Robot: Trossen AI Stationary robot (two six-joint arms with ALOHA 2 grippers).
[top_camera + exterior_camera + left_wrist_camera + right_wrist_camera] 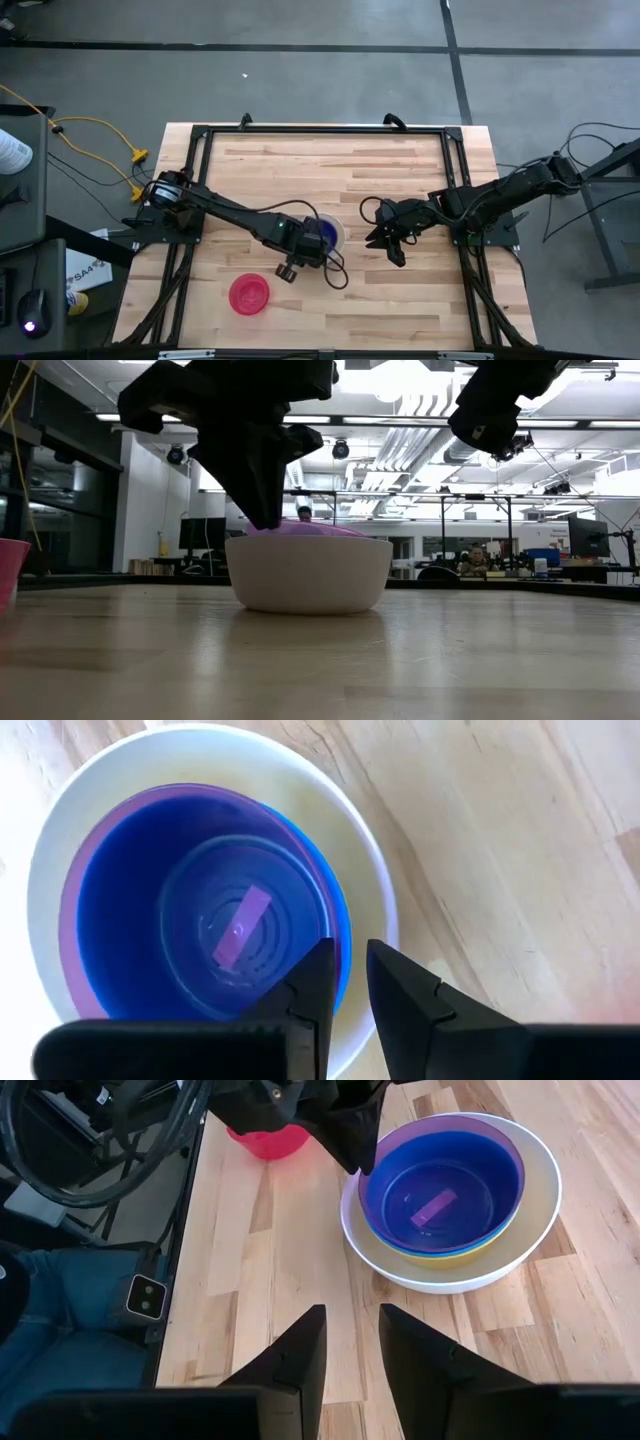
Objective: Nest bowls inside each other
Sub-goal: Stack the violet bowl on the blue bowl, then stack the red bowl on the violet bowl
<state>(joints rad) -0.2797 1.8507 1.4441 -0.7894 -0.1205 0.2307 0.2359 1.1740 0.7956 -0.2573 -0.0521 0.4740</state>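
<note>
Stack (450, 1190): blue in purple in yellow in white, table centre | left gripper (348, 982): fingers narrowly apart, empty, at stack rim | red bowl (249, 294): apart, near edge | right gripper (350, 1345): open, idle | advice: withdraw upward without dragging the rim.

Both arms are matte black, built of slim jointed links with black cables looping along them. The left gripper (345, 982) ends in two flat, tapering black fingers (310, 985) with angular, faceted edges. The right gripper (350, 1342) has the same pair of wedge-shaped black fingers (300, 1350).
</note>
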